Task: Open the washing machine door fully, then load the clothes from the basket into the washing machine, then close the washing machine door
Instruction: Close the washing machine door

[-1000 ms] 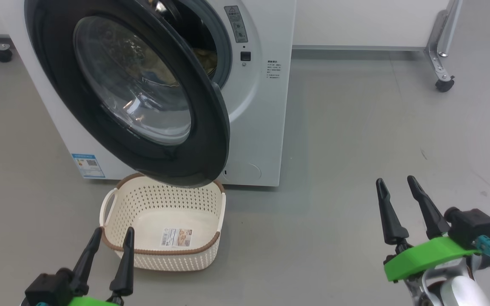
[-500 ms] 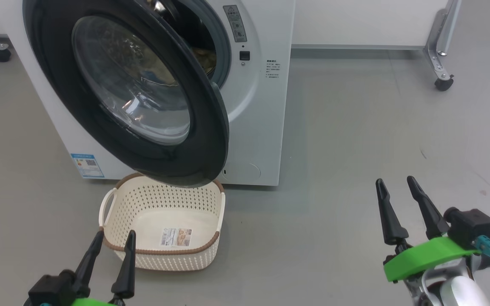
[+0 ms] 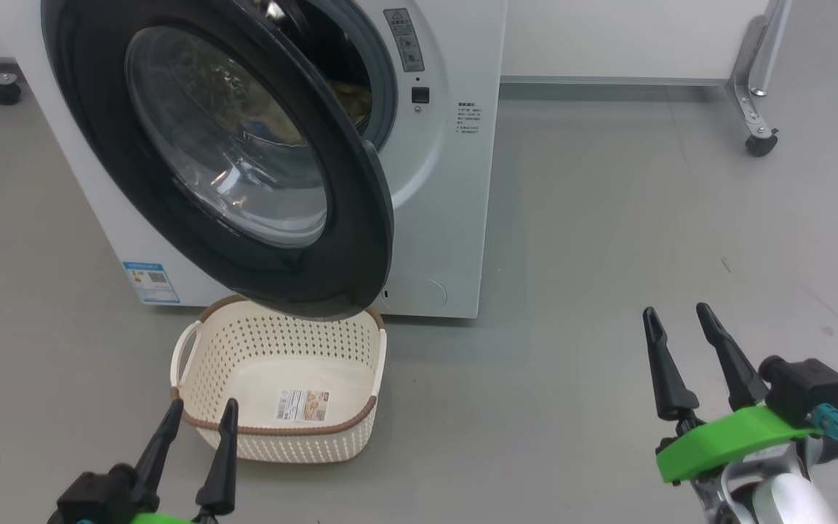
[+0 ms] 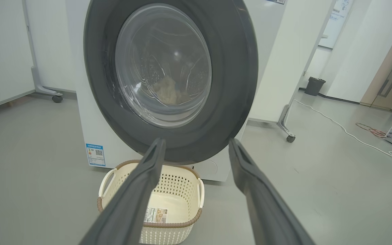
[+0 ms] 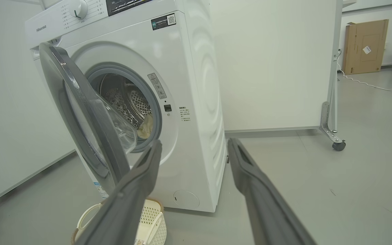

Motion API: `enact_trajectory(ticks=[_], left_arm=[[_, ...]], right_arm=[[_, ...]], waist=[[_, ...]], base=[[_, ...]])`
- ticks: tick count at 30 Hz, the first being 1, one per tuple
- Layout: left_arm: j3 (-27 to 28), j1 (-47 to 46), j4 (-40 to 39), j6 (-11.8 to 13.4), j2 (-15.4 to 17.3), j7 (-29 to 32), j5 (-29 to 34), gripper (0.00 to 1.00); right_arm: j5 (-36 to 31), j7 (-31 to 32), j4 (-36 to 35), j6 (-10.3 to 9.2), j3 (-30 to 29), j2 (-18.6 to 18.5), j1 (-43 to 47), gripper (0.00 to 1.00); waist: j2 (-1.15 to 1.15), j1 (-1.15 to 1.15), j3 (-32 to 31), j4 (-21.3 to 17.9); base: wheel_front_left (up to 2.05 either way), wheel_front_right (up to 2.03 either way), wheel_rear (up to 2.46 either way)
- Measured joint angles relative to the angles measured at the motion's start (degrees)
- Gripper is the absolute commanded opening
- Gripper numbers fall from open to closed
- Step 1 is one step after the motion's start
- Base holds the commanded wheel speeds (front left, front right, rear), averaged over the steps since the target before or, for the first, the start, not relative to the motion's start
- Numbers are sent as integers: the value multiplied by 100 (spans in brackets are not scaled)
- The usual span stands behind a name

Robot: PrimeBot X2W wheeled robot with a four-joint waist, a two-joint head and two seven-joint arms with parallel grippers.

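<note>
Washing machine door [image 3: 222, 153]: head view, partly open, swung out from the washing machine [image 3: 455, 182], its lower rim hanging over the far edge of the basket [image 3: 204, 364]. Basket on the floor [image 3: 608, 218] just in front of the machine, the label on its bottom showing. Clothes [image 3: 352, 102] inside the drum, a cream patch seen through the gap beside the door. Left gripper [image 3: 201, 407] low at the near side of the basket, fingers spread, gripping nothing. Right gripper [image 3: 676, 311] well apart over bare floor, fingers spread wide, nothing between them.

Left wrist view: door face-on beyond the two parted fingers [image 4: 138, 194]. Clothes are a pale lump behind the glass. Basket below the door.

Right wrist view: door edge-on, ajar. Clothes at the lower right of the drum [image 5: 128, 98] opening. Fingers parted, touching nothing. A corner of the basket at the bottom edge.
</note>
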Motion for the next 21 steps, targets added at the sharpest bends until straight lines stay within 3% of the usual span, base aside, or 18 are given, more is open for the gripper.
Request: enact_trajectory(ticks=[2, 3, 4, 5, 14, 21], left_arm=[[-25, -1, 1, 0, -3, 0, 0, 100], [-34, -1, 1, 0, -5, 0, 0, 100], [-43, -2, 1, 0, -9, 0, 0, 100], [-52, -3, 1, 0, -13, 0, 0, 100], [-209, -98, 5, 0, -62, 0, 0, 100], [-446, -392, 37, 0, -145, 0, 0, 100]], right_arm=[[0, 0, 20, 0, -2, 1, 0, 100], [-1, 0, 24, 0, -2, 1, 0, 64], [-1, 0, 24, 0, -5, 1, 0, 20], [-1, 0, 24, 0, -12, 1, 0, 0], [2, -1, 62, 0, -219, -29, -92, 0], [-1, -68, 104, 0, -321, -119, -948, 0]], waist=[[0, 0, 7, 13], [0, 0, 12, 20], [0, 0, 18, 28], [0, 0, 27, 38], [0, 0, 218, 232], [0, 0, 597, 483]], base=[[0, 0, 0], [0, 0, 0], [0, 0, 0], [0, 0, 0], [0, 0, 0], [0, 0, 0]])
